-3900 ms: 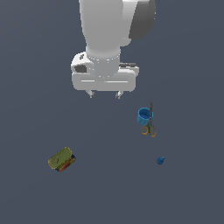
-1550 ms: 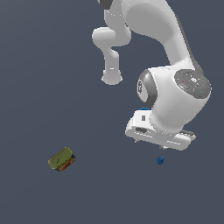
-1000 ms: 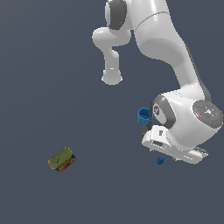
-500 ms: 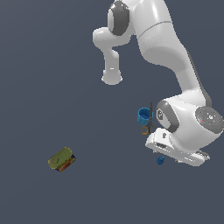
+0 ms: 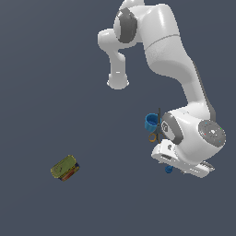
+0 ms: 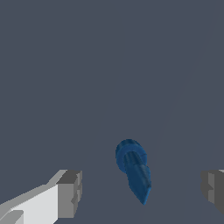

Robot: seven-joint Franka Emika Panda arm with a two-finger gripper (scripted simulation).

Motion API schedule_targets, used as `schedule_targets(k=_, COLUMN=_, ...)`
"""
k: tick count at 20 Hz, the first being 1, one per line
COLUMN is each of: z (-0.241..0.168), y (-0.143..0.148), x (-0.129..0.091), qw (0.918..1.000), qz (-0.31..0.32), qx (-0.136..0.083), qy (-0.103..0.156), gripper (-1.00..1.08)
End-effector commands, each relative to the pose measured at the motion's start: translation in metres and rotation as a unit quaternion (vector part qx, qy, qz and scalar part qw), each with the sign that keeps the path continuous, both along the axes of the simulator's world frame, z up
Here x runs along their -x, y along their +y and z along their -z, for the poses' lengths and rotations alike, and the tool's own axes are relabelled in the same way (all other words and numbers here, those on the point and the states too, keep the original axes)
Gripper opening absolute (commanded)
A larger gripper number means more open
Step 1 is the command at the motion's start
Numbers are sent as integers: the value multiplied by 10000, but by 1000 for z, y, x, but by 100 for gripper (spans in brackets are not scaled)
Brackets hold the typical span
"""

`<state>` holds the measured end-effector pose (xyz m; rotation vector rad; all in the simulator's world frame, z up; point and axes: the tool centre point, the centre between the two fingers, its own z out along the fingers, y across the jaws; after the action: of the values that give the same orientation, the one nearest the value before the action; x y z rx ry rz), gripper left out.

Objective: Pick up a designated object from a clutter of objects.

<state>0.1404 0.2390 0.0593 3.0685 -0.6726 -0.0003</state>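
Wrist view shows the small dark-blue knob (image 6: 133, 168), a round head on a tapering stem, lying on the bare grey floor between the two fingertips (image 6: 70, 194) of the gripper (image 6: 142, 192), touching neither. The jaws stand wide, one pad on each side with clear floor showing between pad and knob. In the exterior view the knob (image 5: 169, 169) peeks out just under the gripper body, near the floor's lower-right part on the exterior view's right. Just beyond it stand the light-blue cup (image 5: 151, 121) and the orange-handled scissors (image 5: 155, 134), touching each other; the yellow-green can (image 5: 64, 168) lies well apart towards the exterior view's left.

By my reading the step in hand is the approach, nearly complete. Next comes a short descent until the pads flank the knob, then closing and lifting; the knob sits slightly off centre, so a small sideways correction may help.
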Motion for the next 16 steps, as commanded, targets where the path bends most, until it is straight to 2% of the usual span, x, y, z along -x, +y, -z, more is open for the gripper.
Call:
schedule_targets(k=1, z=12, y=0, x=0, qw=10000, qz=3, qx=0, qy=-1, gripper=100)
schedule_targets(k=8, z=17, y=1, x=-1, qw=10000, qz=6, qx=-1, qy=-1, gripper=100)
schedule_targets(k=9, z=17, y=1, x=-1, qw=10000, qz=6, qx=-1, qy=-1, gripper=-100)
schedule_targets(k=16, z=17, y=1, x=-1, qw=10000, qz=6, qx=-1, qy=-1, gripper=-100)
